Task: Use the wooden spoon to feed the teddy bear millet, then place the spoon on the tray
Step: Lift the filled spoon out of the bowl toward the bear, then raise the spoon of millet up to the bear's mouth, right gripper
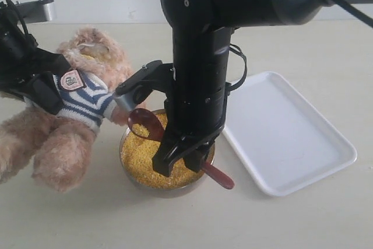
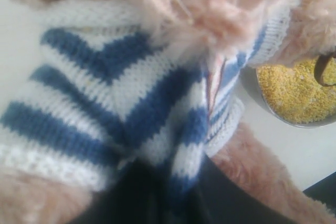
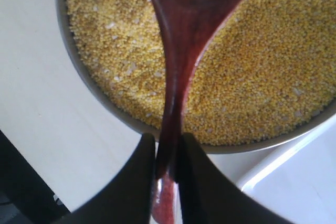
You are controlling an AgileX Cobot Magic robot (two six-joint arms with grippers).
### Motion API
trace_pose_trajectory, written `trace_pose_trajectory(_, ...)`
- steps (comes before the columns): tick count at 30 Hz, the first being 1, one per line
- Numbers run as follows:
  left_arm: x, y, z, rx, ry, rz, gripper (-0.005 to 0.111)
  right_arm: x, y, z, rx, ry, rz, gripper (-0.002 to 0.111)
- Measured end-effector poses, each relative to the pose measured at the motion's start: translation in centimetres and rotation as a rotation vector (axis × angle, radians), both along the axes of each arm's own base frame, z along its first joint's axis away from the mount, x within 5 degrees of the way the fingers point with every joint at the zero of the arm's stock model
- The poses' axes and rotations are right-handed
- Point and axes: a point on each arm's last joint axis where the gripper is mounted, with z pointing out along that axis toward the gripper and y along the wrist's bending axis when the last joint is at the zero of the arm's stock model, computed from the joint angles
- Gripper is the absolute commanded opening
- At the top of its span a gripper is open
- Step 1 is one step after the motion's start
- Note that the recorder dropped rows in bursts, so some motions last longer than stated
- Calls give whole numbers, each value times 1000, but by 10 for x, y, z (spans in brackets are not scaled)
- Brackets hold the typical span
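My right tool grips the dark reddish-brown wooden spoon; I should lift it level with the fine yellow millet it holds, then carry it to the bear's mouth.

Glossy wooden spoon; fluffy teddy bear; metal bowl.

A fluffy tan-pink teddy bear in a navy-and-white striped shirt is seen tilted at the left of the table, just beside a metal bowl filled with bright yellow millet. A dark reddish-brown wooden spoon is held by its handle over the grains, round end toward the bear. A white rectangular tray is set flat at the right
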Motion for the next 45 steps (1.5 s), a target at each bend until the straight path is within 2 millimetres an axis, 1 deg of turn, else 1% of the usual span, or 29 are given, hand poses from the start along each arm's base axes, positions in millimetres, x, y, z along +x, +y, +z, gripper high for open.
trace_pose_trajectory(5, -1, 1, -1, 6, 7, -3, 4, 0, 0, 0, 0, 0, -2, 0)
trace_pose_trajectory(9, -9, 2, -13, 13, 57, -1, 4, 0, 0, 0, 0, 0, -2, 0)
trace_pose_trajectory(12, -10, 2, -16, 14, 57, 1, 4, 0, 0, 1, 1, -1, -2, 0)
trace_pose_trajectory(20, -10, 2, -16, 14, 57, 1, 4, 11, 12, 25, 74, -68, -15, 0)
trace_pose_trajectory(28, -10, 0, -15, -11, 63, 12, 4, 14, 15, 34, 95, -96, -25, 0)
trace_pose_trajectory(38, -10, -2, -15, -26, 65, 17, 4, 20, 10, 34, 80, -114, -35, 0)
trace_pose_trajectory(39, -10, -2, -15, -26, 64, 16, 4, 21, 10, 36, 80, -122, -34, 0)
trace_pose_trajectory(43, -10, -2, -15, -26, 64, 16, 4, 28, 14, 52, 121, -165, -45, 0)
trace_pose_trajectory(45, -10, -2, -15, -26, 64, 16, 4, 31, 18, 54, 134, -176, -48, 0)
